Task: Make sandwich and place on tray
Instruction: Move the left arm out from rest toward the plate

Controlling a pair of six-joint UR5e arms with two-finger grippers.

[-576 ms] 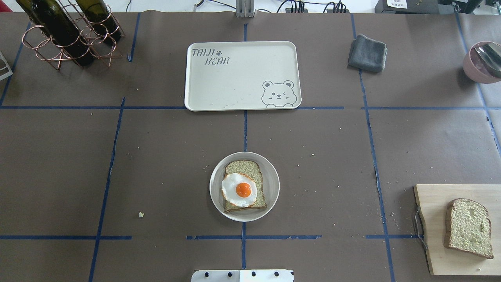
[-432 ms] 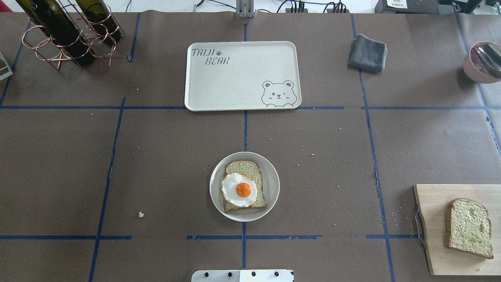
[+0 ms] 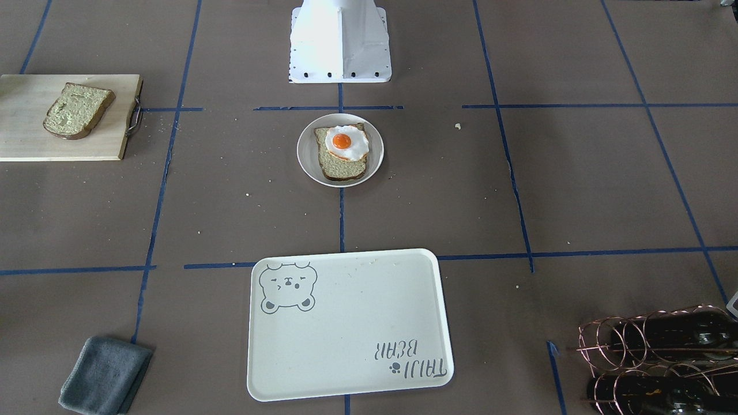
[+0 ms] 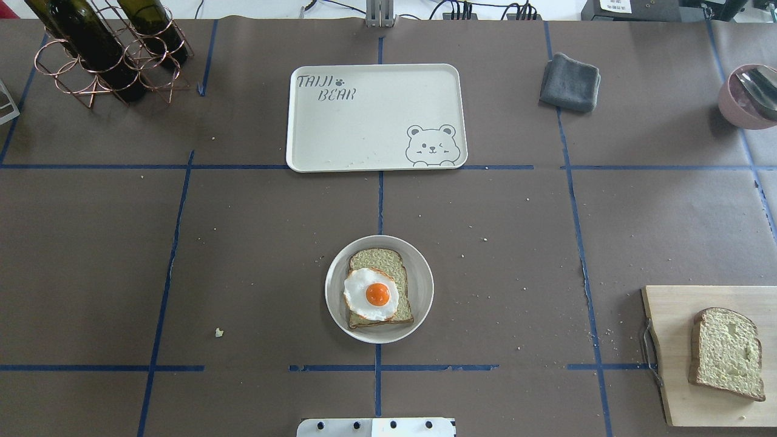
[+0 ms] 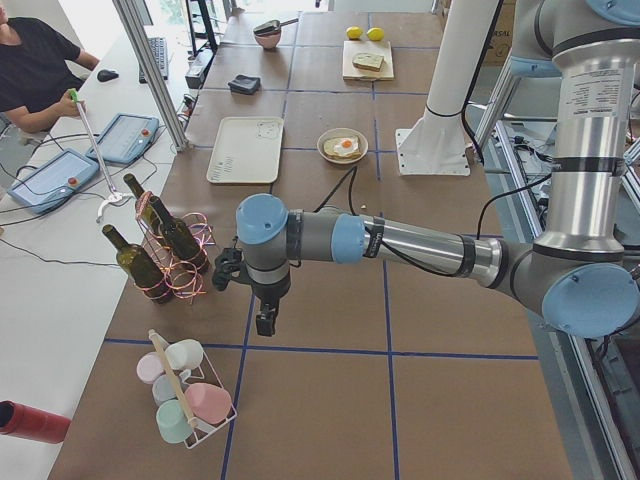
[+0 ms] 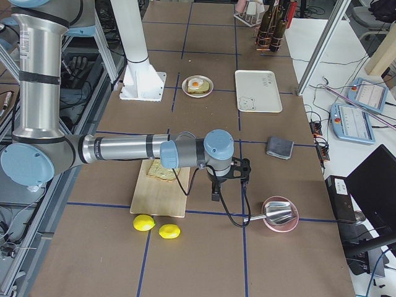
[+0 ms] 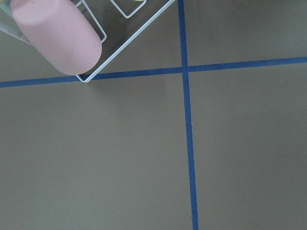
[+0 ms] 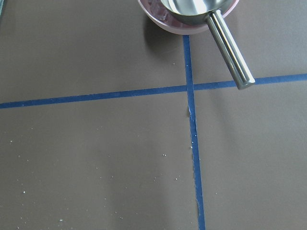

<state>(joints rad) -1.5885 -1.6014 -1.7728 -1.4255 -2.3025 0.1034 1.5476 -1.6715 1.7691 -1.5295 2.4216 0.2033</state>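
In the front view, the plate [image 3: 304,151] sat just before the robot's base. It held one slice of bread [image 3: 341,166] with the egg [image 3: 347,143] on top, so the sandwich looked half built. The second slice [image 3: 78,109] lay on the wooden board [image 3: 29,141], well apart on the robot's right, probably waiting to become the lid. The tray [image 3: 346,323] lay farther out with no food on it yet.

The overhead view showed the same layout and no arm.

From the left end, the left gripper [image 5: 263,322] pointed down over bare table near the bottle rack [image 5: 165,255], far from the food. It was empty, but I could not tell whether it was open.

From the right end, the right gripper [image 6: 216,193] hung between board and pink bowl [image 6: 276,229], also empty, its opening equally unclear. It sat nearest the spare slice.

The wrist views showed only table, a pink cup [image 7: 55,38] and a scoop [image 8: 225,43].
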